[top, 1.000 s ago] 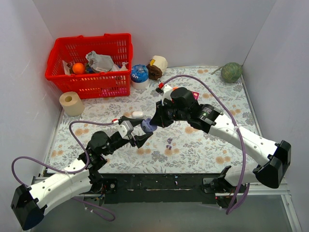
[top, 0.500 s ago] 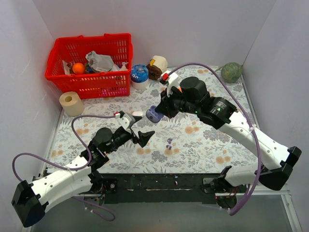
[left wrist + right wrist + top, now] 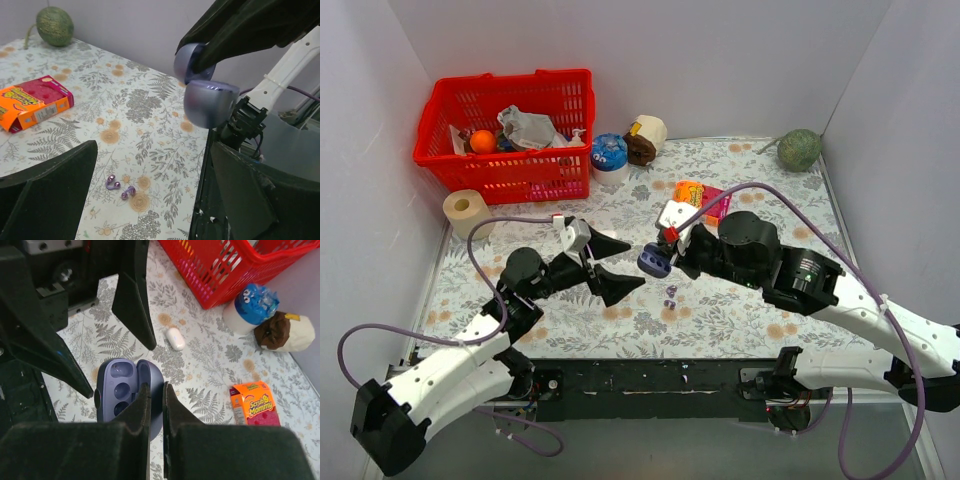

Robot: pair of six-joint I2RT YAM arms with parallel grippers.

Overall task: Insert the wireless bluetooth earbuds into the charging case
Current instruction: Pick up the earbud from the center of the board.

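Note:
My right gripper (image 3: 666,259) (image 3: 156,386) is shut on the lid of the purple charging case (image 3: 653,262) (image 3: 117,390) and holds it above the table. The case hangs open, and its earbud wells look empty. It also shows in the left wrist view, where the charging case (image 3: 207,102) is at the upper right. My left gripper (image 3: 620,266) (image 3: 154,150) stands wide open just left of the case, with nothing between its fingers. Two purple earbuds (image 3: 670,294) (image 3: 120,188) lie on the floral cloth below the case. No white earbuds are in view.
A small white oval case (image 3: 175,338) lies on the cloth. An orange sponge box (image 3: 700,195) (image 3: 252,402) is behind the right arm. At the back are a red basket (image 3: 505,130), a paper roll (image 3: 468,213), a blue-lidded tub (image 3: 609,155) and a green melon (image 3: 799,150).
My left gripper's jaws have opened wide and let go of the case. The right arm has swung back and then nearer, carrying the open purple case.

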